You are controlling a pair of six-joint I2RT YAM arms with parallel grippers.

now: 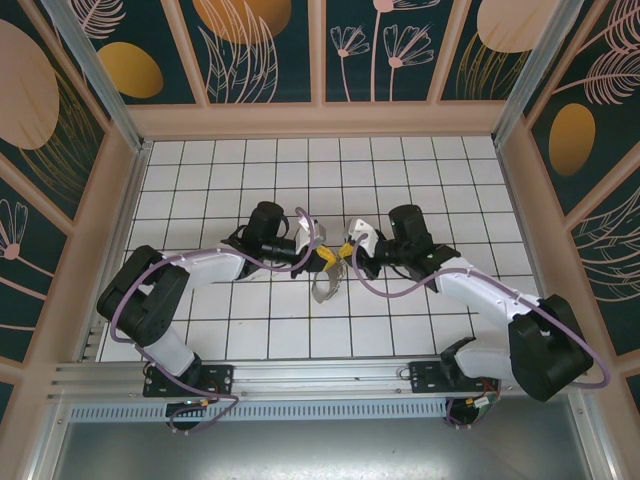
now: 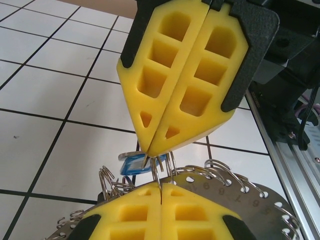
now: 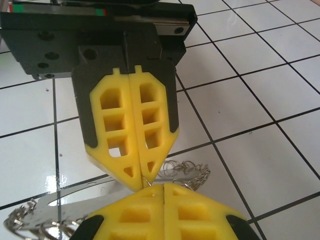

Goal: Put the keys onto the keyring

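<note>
My left gripper (image 1: 326, 259) and right gripper (image 1: 344, 251) almost meet tip to tip above the middle of the tiled floor. Both are shut. In the left wrist view my left gripper (image 2: 161, 186) pinches a small wire ring (image 2: 158, 169) that also runs up into the right gripper's tip (image 2: 148, 152). Behind that ring sits a blue oval key (image 2: 134, 163); whether it hangs on the ring I cannot tell. The keyring (image 2: 240, 192), a flat grey loop with numbered holes and small wire loops along its rim, lies just under the tips (image 1: 323, 292) (image 3: 60, 200). My right gripper (image 3: 164, 186) nearly touches the left gripper's tip (image 3: 143, 181).
White tiled floor (image 1: 400, 180) ringed by patterned walls. A metal rail (image 1: 320, 375) runs along the near edge, over the arm bases. Purple cables loop beside each arm.
</note>
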